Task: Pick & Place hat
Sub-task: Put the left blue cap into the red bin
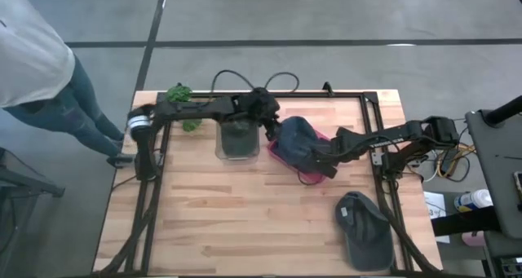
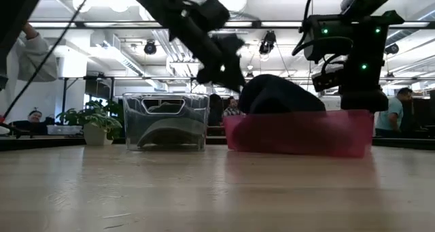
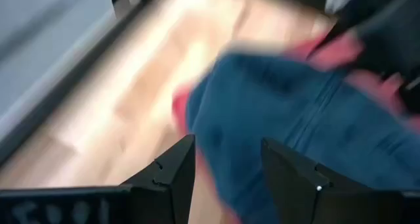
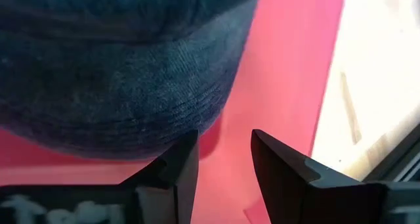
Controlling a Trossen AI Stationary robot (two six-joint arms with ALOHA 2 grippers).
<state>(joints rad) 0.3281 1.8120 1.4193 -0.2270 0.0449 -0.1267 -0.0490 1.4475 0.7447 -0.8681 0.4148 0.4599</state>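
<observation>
Two dark arms of boxy, jointed links, the left arm point(image 1: 204, 108) with a pale band near its base, the right arm point(image 1: 391, 138) trailing black cables, its wrist housing dotted with green lights.

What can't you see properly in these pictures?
- Pink bin, high view: the blue hat hides its inside.
- Clear bin, low view: contents too dim to name.
- Blue hat, left wrist view: blurred.
- Grey hat, high view: absent from every other view.
</observation>
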